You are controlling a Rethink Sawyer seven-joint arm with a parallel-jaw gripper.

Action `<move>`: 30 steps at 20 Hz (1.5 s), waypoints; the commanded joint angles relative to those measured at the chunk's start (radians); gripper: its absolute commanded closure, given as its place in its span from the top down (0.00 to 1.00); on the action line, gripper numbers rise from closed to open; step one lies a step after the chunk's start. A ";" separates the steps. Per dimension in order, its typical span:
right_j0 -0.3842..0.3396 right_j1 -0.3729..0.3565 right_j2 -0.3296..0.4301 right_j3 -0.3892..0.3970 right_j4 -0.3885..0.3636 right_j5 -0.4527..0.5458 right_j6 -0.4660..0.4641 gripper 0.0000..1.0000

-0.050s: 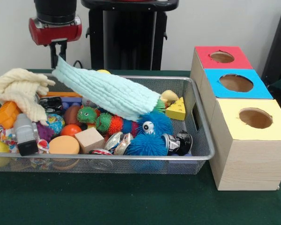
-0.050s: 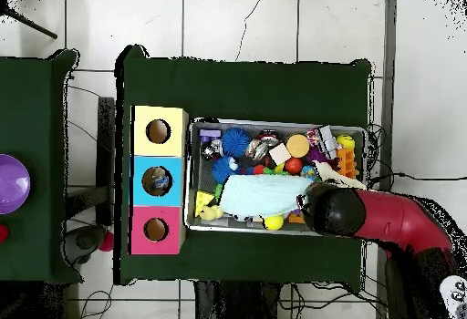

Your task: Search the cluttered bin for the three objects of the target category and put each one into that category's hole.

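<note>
Green cloth (image 1: 131, 206) covered the table nearest the camera, wire bin (image 1: 203, 154) on it, three hole boxes (image 1: 246, 140) beside its right end. Gripper (image 1: 59, 56) pinched the mint towel (image 1: 107, 91) by one corner at the bin's far-left; the other end rested on toys. Target category unclear. Risk: dragging towel could flip toys over the rim.

Overhead: arm (image 2: 392, 220) over bin (image 2: 278, 122), towel (image 2: 260, 195) along its near edge; tiled floor (image 2: 237, 24) around.

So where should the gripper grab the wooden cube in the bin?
Take the wooden cube from above, across its two flat side faces. Its top is bare. The orange disc sits close on one side and a metal tin on the other, so the room looks tight.
</note>
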 commanded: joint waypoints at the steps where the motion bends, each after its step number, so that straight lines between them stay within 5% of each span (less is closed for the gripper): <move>1: -0.026 -0.029 0.101 -0.063 -0.073 0.137 -0.231 0.00; 30: -0.141 -0.129 0.245 -0.183 -0.113 0.366 -0.372 0.00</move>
